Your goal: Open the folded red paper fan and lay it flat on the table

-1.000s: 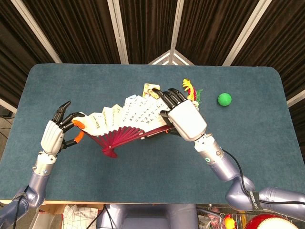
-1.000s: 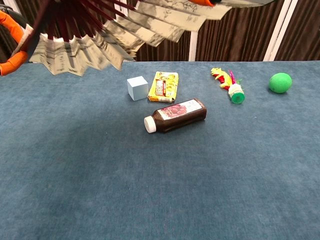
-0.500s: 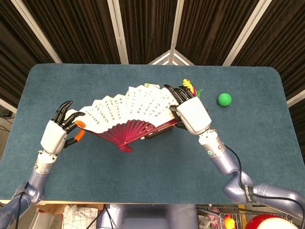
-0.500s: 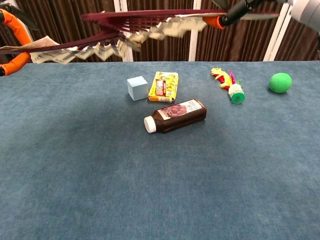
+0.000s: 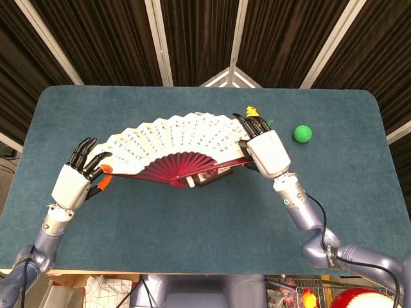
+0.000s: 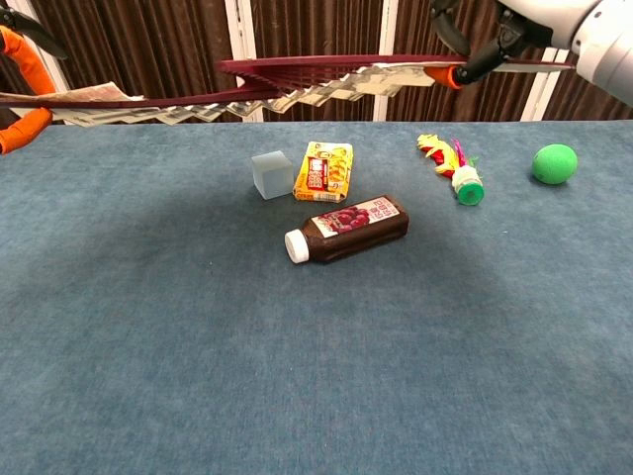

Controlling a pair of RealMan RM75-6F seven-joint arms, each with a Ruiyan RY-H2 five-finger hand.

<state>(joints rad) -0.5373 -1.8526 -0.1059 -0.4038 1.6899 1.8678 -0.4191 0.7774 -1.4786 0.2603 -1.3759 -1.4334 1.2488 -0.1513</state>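
The paper fan [image 5: 176,138] is spread wide, with white printed leaf and dark red ribs [image 5: 183,170], and hangs in the air above the table. In the chest view the fan [image 6: 297,79] shows nearly edge-on, held level and well above the tabletop. My left hand [image 5: 80,179] grips its left end stick. My right hand [image 5: 266,151] grips its right end stick. In the chest view only orange-tipped fingers [image 6: 25,59] of the left hand show at the left edge, and the right hand [image 6: 499,30] shows at the top right.
Under the fan lie a brown bottle [image 6: 346,228] with a white cap, a yellow packet [image 6: 324,170] and a pale blue cube [image 6: 271,174]. A feathered shuttlecock [image 6: 455,168] and a green ball [image 6: 554,163] sit to the right. The blue table [image 5: 359,192] has bare cloth at the front.
The fan has spread from half open to nearly fully open. My hands have moved apart, and the fan has tilted from slanted to level.
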